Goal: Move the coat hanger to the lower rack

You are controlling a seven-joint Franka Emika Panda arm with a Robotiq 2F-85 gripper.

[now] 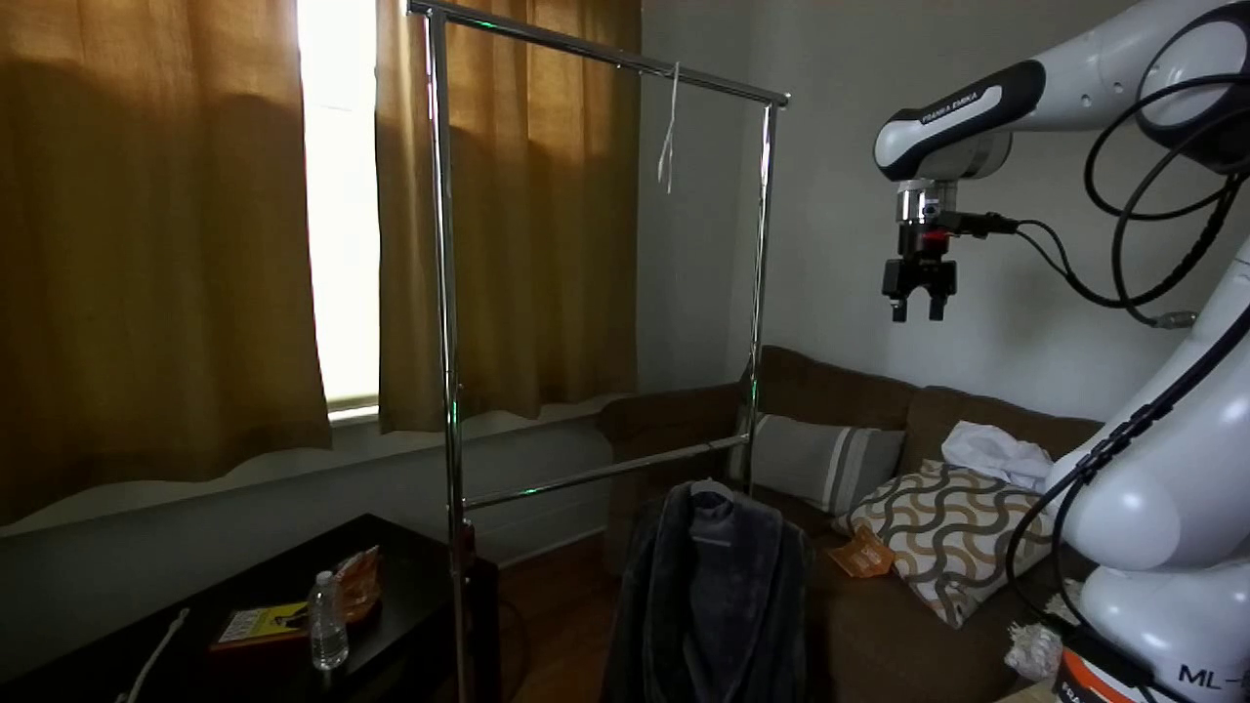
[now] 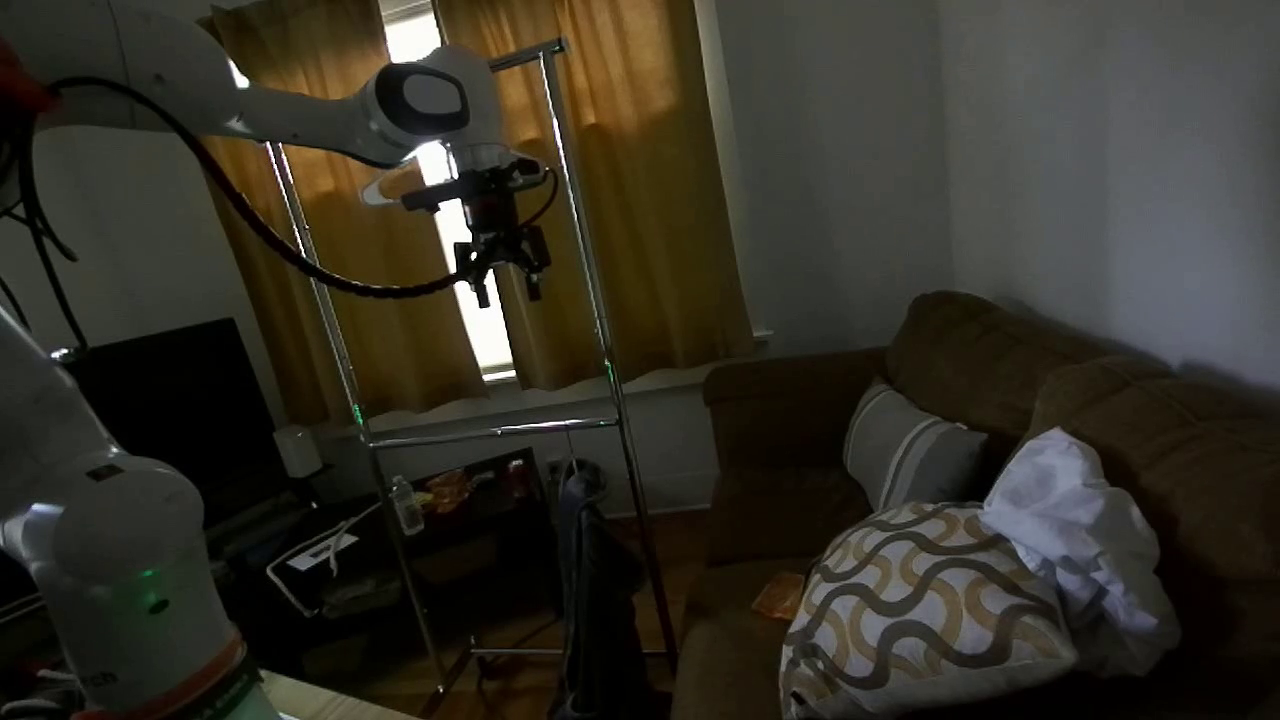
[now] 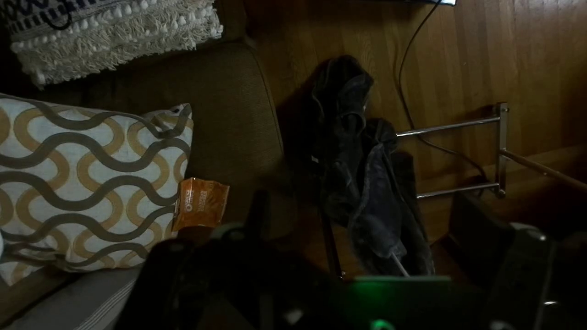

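Observation:
The coat hanger (image 1: 672,115), thin and white, hangs nearly edge-on from the stand's topmost bar, towards its right end in an exterior view. I cannot make it out in the remaining views. The lower rack is the thin metal bar at mid-height, seen in both exterior views (image 1: 605,472) (image 2: 490,432). My gripper (image 1: 918,310) points down, open and empty, in the air to the right of the stand and lower than the coat hanger. It also shows in an exterior view (image 2: 509,294) in front of the curtains. In the wrist view its dark fingers (image 3: 362,206) stand wide apart.
A dark jacket (image 1: 723,596) hangs on its own hanger from the lower rack. The topmost bar (image 1: 586,49) and chrome uprights (image 1: 444,293) frame the stand. A brown sofa (image 2: 800,400) with pillows stands beside it. A black table (image 1: 410,566) holds a bottle (image 1: 327,625).

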